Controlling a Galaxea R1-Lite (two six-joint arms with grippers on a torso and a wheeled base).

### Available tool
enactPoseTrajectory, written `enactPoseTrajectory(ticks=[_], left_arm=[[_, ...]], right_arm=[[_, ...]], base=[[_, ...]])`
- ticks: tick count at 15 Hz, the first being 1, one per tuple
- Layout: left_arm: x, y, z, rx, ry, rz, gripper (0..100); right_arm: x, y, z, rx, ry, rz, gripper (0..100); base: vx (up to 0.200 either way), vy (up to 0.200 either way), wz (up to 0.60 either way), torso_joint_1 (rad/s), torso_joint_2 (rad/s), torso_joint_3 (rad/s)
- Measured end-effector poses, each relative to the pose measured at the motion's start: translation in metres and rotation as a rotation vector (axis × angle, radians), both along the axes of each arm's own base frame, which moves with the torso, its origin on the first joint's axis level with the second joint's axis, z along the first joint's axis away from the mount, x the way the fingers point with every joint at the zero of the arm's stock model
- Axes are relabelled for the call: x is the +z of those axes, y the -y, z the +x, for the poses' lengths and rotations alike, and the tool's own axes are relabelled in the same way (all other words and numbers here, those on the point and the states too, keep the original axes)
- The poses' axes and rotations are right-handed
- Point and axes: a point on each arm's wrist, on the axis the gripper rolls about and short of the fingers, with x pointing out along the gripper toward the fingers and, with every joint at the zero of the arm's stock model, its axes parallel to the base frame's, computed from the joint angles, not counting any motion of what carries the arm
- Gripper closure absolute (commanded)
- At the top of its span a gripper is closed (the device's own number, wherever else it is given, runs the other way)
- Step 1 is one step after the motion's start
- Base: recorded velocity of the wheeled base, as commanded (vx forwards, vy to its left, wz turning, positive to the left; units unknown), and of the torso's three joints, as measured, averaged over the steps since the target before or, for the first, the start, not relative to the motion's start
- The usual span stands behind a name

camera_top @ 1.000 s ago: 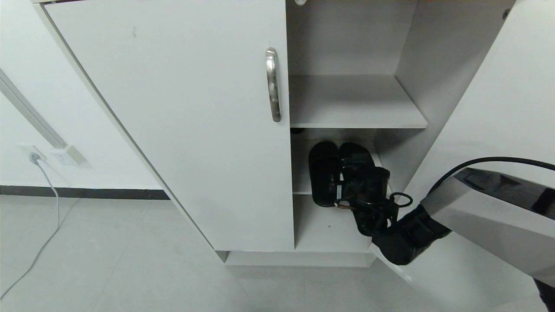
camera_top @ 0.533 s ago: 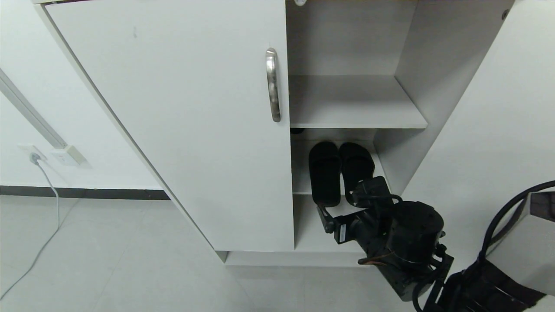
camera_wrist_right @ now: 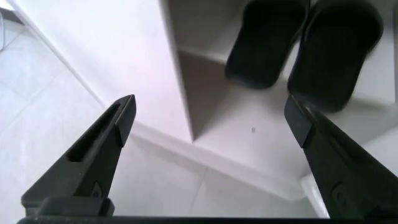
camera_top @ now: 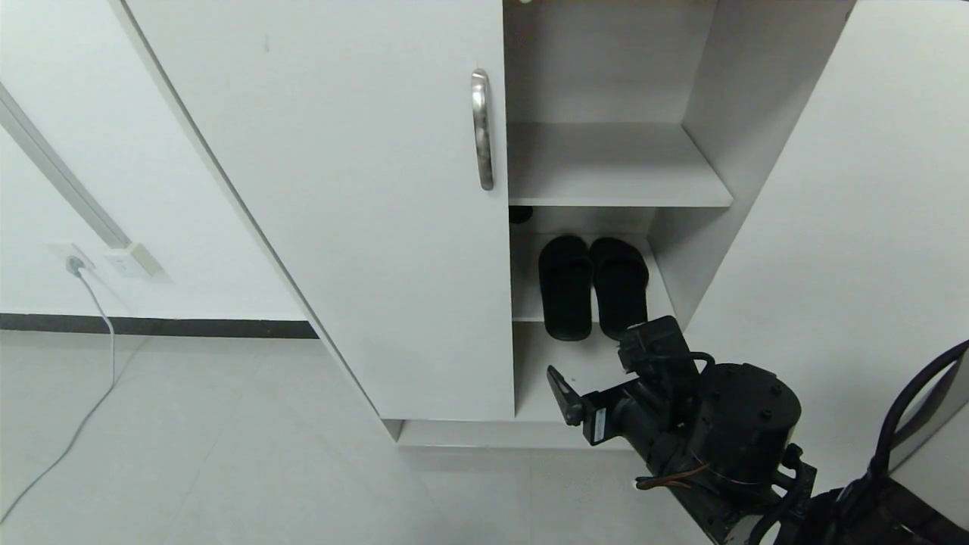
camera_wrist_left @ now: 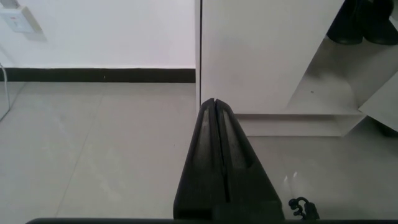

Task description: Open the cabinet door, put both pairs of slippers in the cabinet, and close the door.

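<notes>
Door's swung wide and one pair is home: the black slippers (camera_top: 594,284) sit side by side on the middle shelf (camera_top: 528,303) of the cabinet (camera_top: 757,91), heels right at the shelf's front edge. The right tool (camera_top: 606,371) hangs just out front of the opening, at 6 o'clock from the slippers, released with its jaws spread wide and nothing in them. The left tool (camera_wrist_left: 215,155) is clenched on nothing, pointing at the floor (camera_top: 227,454) ahead of the cabinet. By my reckoning that's roughly half done: a second pair has to be fetched and stowed, then the door shut. The upper shelf (camera_top: 613,163) and the bottom shelf (camera_top: 560,378) both look like fair landing spots. Now the tight bits: the closed door (camera_top: 341,189) and its handle (camera_top: 482,129) wall off the 9 o'clock side of the opening, while the open door (camera_top: 855,227) stands close at 3 o'clock of the right tool, so that arm works in a narrow lane. Backing out toward 6 o'clock over the floor looks the easiest exit.
</notes>
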Motion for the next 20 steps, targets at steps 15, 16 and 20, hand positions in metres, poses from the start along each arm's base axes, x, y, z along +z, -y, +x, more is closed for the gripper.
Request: enactPoseTrajectory(ticks=[15, 16, 20], left_arm=[[-0.0001, 0.0000, 0.0000, -0.002, -0.001, -0.008, 100], [0.0000, 0.0001, 0.0002, -0.005, -0.003, -0.007, 100], [0.0000, 0.0002, 0.0004, -0.011, -0.007, -0.007, 100]], right_arm=[[-0.0041, 0.0005, -0.0012, -0.001, -0.008, -0.016, 0], [-0.0042, 0.0006, -0.0012, -0.002, -0.007, -0.018, 0], [-0.0045, 0.0004, -0.0012, -0.002, -0.007, -0.020, 0]], base=[[0.000, 0.000, 0.00, 0.001, 0.00, 0.044], [0.000, 0.000, 0.00, -0.002, 0.00, 0.207], [0.000, 0.000, 0.00, 0.001, 0.00, 0.199]])
